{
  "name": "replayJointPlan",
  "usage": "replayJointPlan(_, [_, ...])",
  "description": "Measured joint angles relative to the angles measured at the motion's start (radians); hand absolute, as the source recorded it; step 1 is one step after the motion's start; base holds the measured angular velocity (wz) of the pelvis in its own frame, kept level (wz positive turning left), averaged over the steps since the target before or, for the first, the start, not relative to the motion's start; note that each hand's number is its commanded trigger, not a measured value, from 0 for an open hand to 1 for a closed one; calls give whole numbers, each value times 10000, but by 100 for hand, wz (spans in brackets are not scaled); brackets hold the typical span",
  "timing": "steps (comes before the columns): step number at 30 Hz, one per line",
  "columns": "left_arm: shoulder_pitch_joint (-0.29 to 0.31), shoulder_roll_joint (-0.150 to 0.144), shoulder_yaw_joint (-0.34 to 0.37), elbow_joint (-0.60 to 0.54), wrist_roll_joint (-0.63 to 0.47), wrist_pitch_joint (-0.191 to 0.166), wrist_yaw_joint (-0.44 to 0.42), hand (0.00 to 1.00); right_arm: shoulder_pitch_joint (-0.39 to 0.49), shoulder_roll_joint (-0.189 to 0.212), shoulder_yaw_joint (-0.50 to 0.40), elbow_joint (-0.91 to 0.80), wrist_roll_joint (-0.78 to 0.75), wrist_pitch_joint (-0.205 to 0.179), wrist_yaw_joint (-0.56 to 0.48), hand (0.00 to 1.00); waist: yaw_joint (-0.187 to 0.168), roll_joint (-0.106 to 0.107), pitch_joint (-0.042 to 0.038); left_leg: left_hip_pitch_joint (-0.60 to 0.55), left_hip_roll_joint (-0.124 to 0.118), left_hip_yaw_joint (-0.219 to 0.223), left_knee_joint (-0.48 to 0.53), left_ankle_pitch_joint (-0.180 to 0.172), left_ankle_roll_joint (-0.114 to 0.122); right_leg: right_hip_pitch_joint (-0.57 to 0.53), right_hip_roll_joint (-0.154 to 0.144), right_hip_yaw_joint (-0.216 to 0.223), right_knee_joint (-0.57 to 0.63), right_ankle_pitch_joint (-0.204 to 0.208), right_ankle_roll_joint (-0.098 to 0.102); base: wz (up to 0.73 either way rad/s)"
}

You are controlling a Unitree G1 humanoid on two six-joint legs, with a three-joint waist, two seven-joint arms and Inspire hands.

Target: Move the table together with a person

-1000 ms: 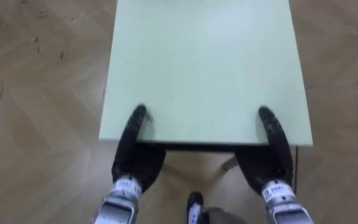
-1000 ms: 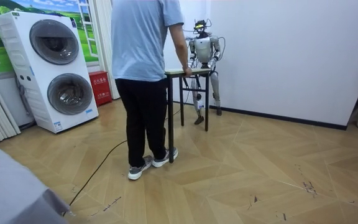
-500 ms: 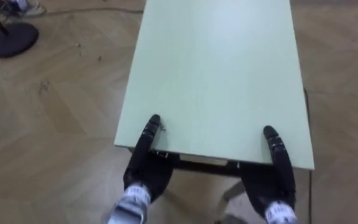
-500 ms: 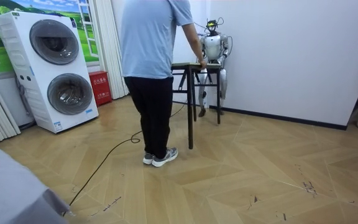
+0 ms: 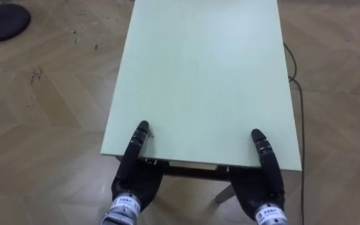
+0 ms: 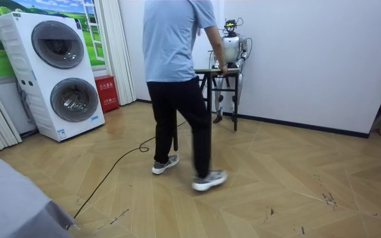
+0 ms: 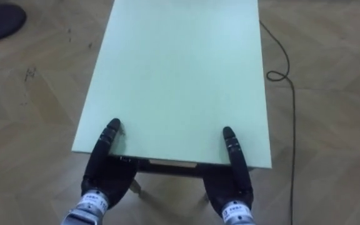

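Over the last second the person (image 6: 177, 66) has stepped toward the room view's right, carrying the far end of the pale green table (image 5: 205, 75), and the robot has followed along the white wall. Its left hand (image 5: 136, 178) and right hand (image 5: 262, 187) stay clamped on the near edge, thumbs on top, so the carry looks well under way.

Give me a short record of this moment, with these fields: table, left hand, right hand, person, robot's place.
table: pale green top, between robot and person
left hand: at the near edge, left corner
right hand: at the near edge, right corner
person: mid-step, one hand on the far end
robot's place: by the white wall, behind the table in the room view
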Motion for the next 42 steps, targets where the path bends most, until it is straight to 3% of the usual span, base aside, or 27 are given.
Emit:
replayJointPlan(4, [112,-18,-2,1,-62,9,-31,100,-14,-59,12,-4,-75,5,16,100,4,6,1,-15,-6,-485,-39,7,-1,366,69,-332,-424,39,40,28])
replayJointPlan(14, [323,-66,13,-246,-106,-42,-303,100,-219,-259,-5,-18,-163,88,269,100,235,220,4,-183,40,-1453,-358,244,-190,624,178,-370,-716,19,57,28])
replayJointPlan(17, [384,-93,-91,-240,-102,-224,-300,100,-242,-319,-2,-8,-159,123,259,100,204,302,63,44,109,-1943,-359,298,-196,432,42,-495,189,-436,-2,40])
replayJointPlan(18, [413,-3,-191,-238,-107,-314,-302,100,-155,-294,3,-14,-154,124,259,100,137,287,50,72,143,-2178,-324,297,-203,191,202,-427,206,-585,-127,65])
replayJointPlan(19, [417,78,-264,-250,-228,-415,-320,100,-143,-281,18,-56,-155,130,259,100,129,181,52,49,76,-2248,-306,275,-270,-147,346,-353,-437,26,-412,74])
replayJointPlan(20, [476,-1,-340,-218,-383,-400,-327,100,-149,-487,28,-83,-171,100,258,100,75,333,17,82,104,-2210,-340,251,-394,-140,317,-596,-338,165,-615,48])
replayJointPlan(22, [572,-31,-337,-279,-454,-419,-328,100,-295,-660,117,-87,-179,95,203,100,108,362,28,80,231,-1715,-411,380,-598,-69,329,-741,-365,135,-694,30])
replayJointPlan(24, [569,-30,-338,-287,-464,-437,-328,100,-301,-663,114,-115,-197,95,203,100,-12,389,28,33,351,-1483,-531,416,-658,12,384,-932,-371,130,-701,62])
replayJointPlan(27, [587,-29,-409,-283,-620,-528,-291,100,-321,-639,97,-116,-396,96,152,100,-90,390,36,26,394,-1434,-554,503,-712,272,367,-938,-591,113,-675,48])
replayJointPlan(29, [586,-8,-545,-284,-793,-748,-286,100,-451,-652,104,-116,-455,102,26,100,-65,409,46,-118,300,-1443,-496,582,-631,302,232,-1091,-678,122,-658,29])
replayJointPlan(35, [589,-14,-568,-236,-810,-872,-256,100,-478,-627,172,-115,-501,99,-44,100,226,403,47,-152,39,-1505,-483,675,-478,284,-134,-1242,-414,61,-475,17])
replayJointPlan(38, [589,-23,-563,-228,-789,-877,-258,100,-457,-604,186,-114,-522,88,-73,100,236,408,50,-290,-92,-1462,-339,627,-338,238,-388,-1379,-109,-80,-295,28])
replayJointPlan(42, [591,2,-591,-214,-740,-873,-258,100,-331,-503,123,-115,-522,93,-73,100,-70,423,59,-396,-436,-1922,-345,683,-95,329,-869,-1460,320,-367,70,56])
